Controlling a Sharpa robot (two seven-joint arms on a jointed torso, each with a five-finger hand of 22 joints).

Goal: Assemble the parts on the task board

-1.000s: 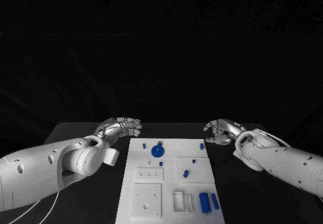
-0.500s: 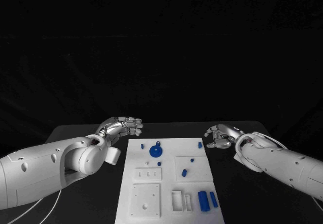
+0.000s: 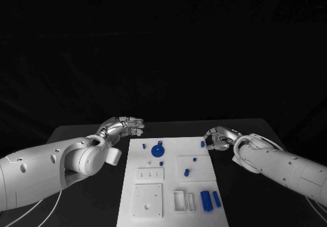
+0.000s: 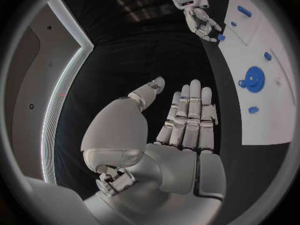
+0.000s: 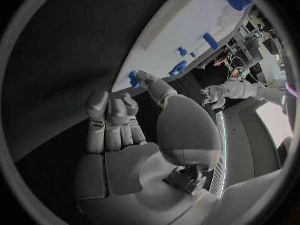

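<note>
Right hand hovered at the task board far right corner, fingers loosely curled, thumb tip touching small blue part; grasp unclear. Left hand empty, fingers apart.

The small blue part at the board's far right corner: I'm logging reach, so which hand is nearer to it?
Right. The right hand is beside the small blue part, while the left hand hovers off the task board's opposite far corner.

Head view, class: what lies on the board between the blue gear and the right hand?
One small blue peg near the hand; otherwise bare white board beside the gear.
</note>
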